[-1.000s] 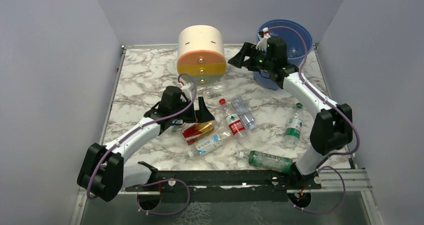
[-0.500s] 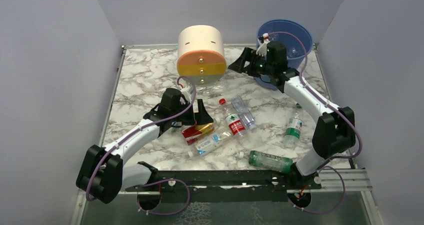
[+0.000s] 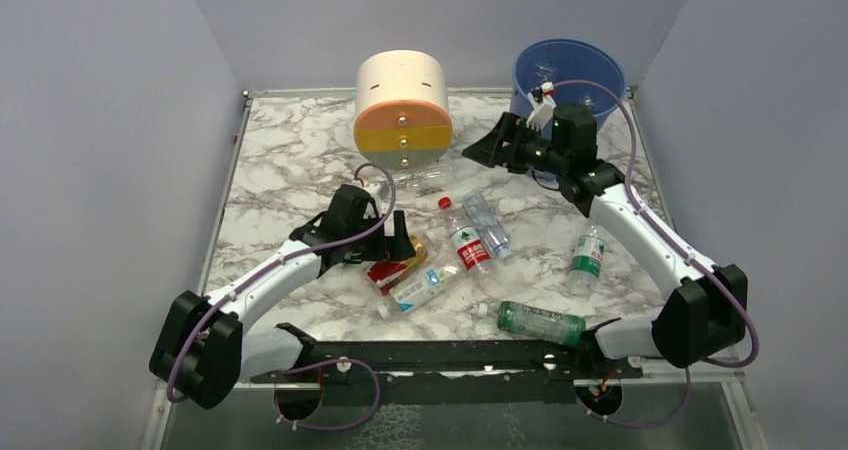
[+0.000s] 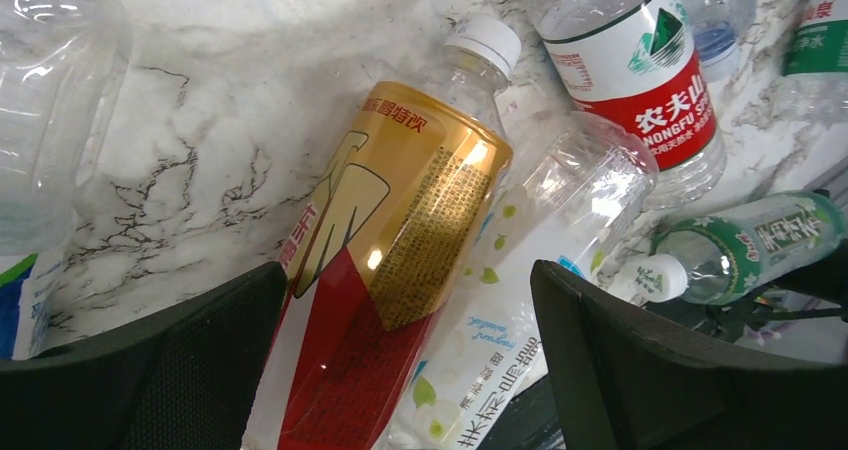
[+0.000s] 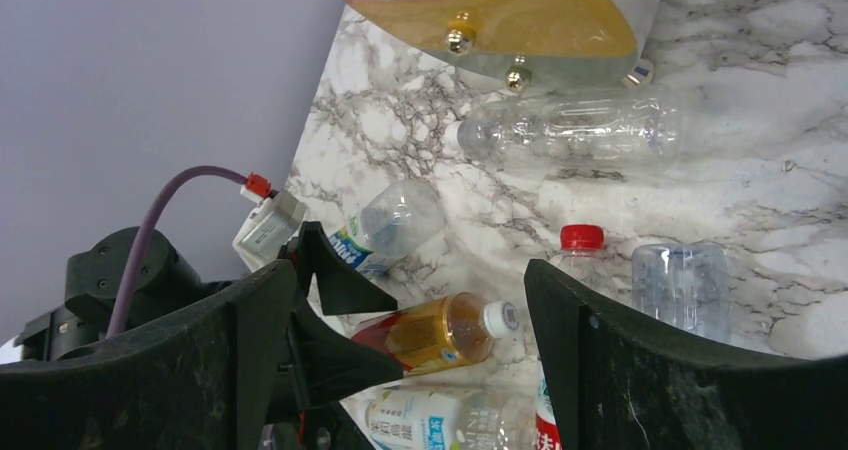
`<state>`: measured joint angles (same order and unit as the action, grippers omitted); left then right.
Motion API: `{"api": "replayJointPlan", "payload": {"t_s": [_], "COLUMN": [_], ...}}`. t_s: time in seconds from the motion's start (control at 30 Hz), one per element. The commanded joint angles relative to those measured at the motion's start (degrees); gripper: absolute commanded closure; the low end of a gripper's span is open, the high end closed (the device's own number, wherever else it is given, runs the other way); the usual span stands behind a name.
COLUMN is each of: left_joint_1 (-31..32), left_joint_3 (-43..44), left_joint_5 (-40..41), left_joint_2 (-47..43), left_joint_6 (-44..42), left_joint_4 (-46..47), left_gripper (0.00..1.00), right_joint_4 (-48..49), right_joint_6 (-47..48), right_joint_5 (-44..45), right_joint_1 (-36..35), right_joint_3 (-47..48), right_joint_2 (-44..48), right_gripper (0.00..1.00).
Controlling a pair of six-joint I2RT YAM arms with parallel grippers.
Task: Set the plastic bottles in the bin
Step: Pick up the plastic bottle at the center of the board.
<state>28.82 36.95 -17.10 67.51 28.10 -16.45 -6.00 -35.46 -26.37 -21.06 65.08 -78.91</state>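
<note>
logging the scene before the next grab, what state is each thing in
left tool: open, over the gold-and-red bottle
right tool: open, empty
gold-and-red bottle: lying flat, capped, not gripped
red-label bottle: lying flat, capped
bin: upright, open top
drawer unit: drawers shut

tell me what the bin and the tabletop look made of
Bin: probably plastic, translucent blue, its wall lets light through. Tabletop: white with grey veins, faintly glossy; marble or a printed marble-look sheet, cannot tell which.

Bottles [image 3: 470, 245] crowd centre; far-left tabletop [image 3: 290, 140] open.
</note>
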Motion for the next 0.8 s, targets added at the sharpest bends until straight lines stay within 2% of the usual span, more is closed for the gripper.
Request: {"api": "replayJointPlan", "payload": {"t_s": [0.0,0.27,0.77], "left_joint_1": [2.6,8.7,12.9], "left_joint_3": [1.5,0.1,1.7], "left_joint_5": [5.1,11.1,24.6], "left_joint_2": [-0.8,-0.1,4.0], "left_joint_6": [-0.2,2.5,2.4], "left_joint_4": [-1.8,-2.1,-6.8], "left_gripper": [0.01,0.01,0.01], "right_joint_4": [-0.4,-1.2,0.3], "right_joint_6": [-1.1,-0.7,-1.3], "right_joint_5": [-1.7,-1.0,-1.9], "right_joint_1": [-0.8,-0.9,-1.1], "right_joint_3": [-1.9,-3.7,-4.6], "right_joint_2": [3.6,6.2,4.6], "right_gripper": [0.12,0.12,0.12]}}
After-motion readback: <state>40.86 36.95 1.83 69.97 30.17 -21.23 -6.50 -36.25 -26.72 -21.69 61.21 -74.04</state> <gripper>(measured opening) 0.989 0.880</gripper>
